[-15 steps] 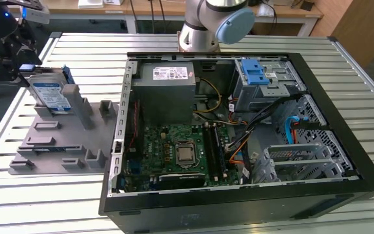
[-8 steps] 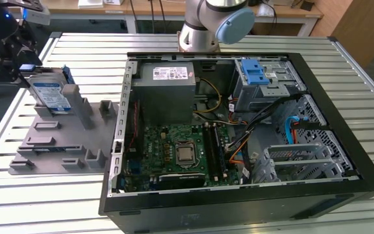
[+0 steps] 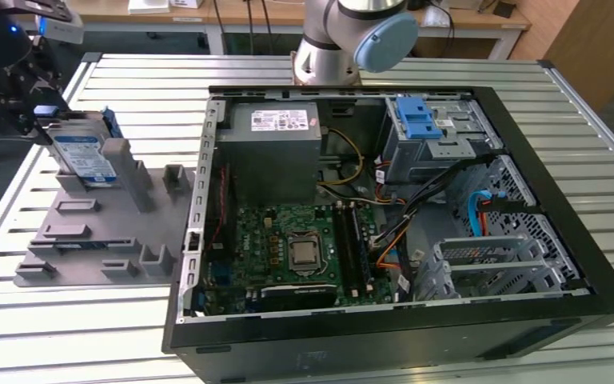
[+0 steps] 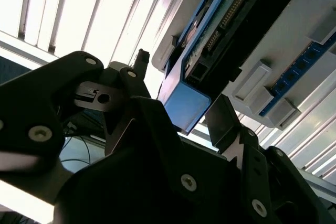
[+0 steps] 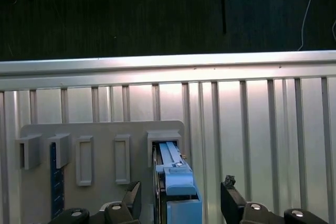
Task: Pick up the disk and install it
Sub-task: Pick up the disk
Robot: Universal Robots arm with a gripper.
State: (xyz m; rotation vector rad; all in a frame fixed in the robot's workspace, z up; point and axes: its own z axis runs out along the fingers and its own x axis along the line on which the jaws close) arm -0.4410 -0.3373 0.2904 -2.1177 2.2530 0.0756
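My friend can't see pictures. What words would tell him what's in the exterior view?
A robot gripper hangs beside a disk that stands on edge in a grey holder on a slatted metal table. Toward the exterior view's right lies an open computer case, boards and cables showing, with the arm's base beyond it.

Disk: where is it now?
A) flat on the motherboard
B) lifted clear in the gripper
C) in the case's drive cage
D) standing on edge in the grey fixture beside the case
D: the disk stands on edge in the grey fixture outside the case, the open gripper straddling it.
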